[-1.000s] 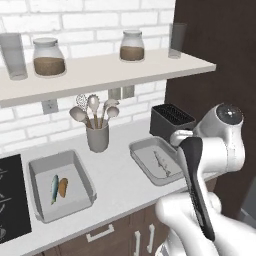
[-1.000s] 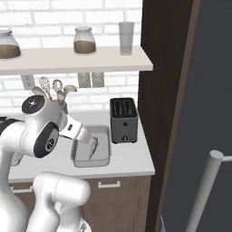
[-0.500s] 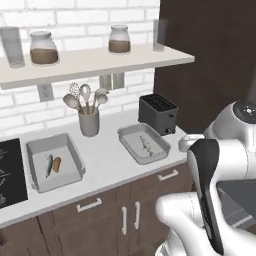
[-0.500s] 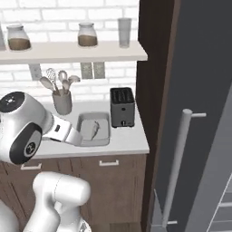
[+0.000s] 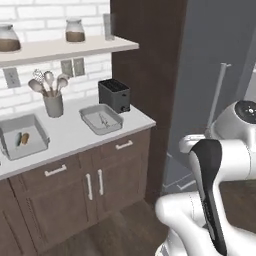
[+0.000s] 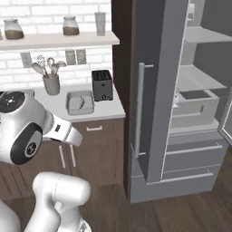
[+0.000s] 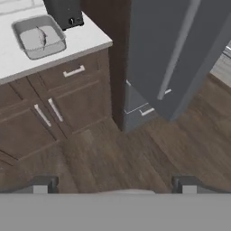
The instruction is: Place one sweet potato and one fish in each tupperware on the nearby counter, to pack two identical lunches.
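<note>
Two pale grey tupperware trays sit on the off-white counter (image 5: 75, 131). The left tupperware (image 5: 33, 146) holds an orange sweet potato (image 5: 25, 137) and a small dark fish (image 5: 19, 139). The right tupperware (image 5: 92, 122) (image 6: 72, 108) (image 7: 50, 48) holds a single fish (image 5: 103, 120) (image 6: 81, 103) (image 7: 41, 36). My gripper (image 7: 115, 187) hangs well away from the counter, over the wooden floor, looking down at the cabinets. Its fingertips (image 7: 43, 185) stand far apart, open, with nothing between them.
A black toaster (image 5: 114, 95) (image 6: 102, 84) stands just right of the right tray, and a utensil holder (image 5: 52, 104) is at the back. The wall shelf (image 5: 65, 49) carries jars. The fridge door (image 6: 149, 90) hangs open, showing shelves and a bin (image 6: 195, 102).
The whole picture has shifted: the base has backed away from the counter and swung right, bringing the fridge into view. The trays and their contents stay as they were.
</note>
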Controlling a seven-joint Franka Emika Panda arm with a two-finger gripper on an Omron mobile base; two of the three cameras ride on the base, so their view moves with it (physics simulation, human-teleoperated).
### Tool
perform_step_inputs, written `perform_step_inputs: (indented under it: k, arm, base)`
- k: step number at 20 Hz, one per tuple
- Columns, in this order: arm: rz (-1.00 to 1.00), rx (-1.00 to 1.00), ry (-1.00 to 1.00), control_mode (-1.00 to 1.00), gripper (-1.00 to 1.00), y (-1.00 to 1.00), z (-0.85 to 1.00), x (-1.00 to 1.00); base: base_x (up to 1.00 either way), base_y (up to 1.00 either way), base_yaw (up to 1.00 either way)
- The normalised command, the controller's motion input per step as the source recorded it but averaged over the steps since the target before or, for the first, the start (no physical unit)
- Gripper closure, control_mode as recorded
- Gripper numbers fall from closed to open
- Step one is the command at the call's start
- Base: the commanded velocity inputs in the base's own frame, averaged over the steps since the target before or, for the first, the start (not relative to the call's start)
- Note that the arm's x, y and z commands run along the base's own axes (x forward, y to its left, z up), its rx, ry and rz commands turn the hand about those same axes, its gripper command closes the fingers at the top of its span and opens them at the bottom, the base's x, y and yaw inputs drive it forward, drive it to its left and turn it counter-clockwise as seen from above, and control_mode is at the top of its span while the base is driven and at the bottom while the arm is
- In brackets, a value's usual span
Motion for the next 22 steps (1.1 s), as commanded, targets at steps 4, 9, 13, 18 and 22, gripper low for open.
perform_step_inputs:
  k: [4,9,13,18,22]
  arm:
    - [0.0,0.0,0.0,1.0,-1.0,0.0,0.0,0.0]
    - [0.0,0.0,0.0,1.0,-1.0,0.0,0.0,0.0]
    - [0.0,0.0,0.0,1.0,-1.0,0.0,0.0,0.0]
    - [0.0,0.0,0.0,1.0,-1.0,0.0,0.0,0.0]
    - [0.0,0.0,0.0,1.0,-1.0,0.0,0.0,0.0]
  base:
    - [-0.48,0.0,-0.65]
    - [-0.04,-0.01,-0.68]
    - [0.0,-0.08,-0.68]
    - [0.16,-0.35,-0.65]
    - [0.37,-0.54,-0.49]
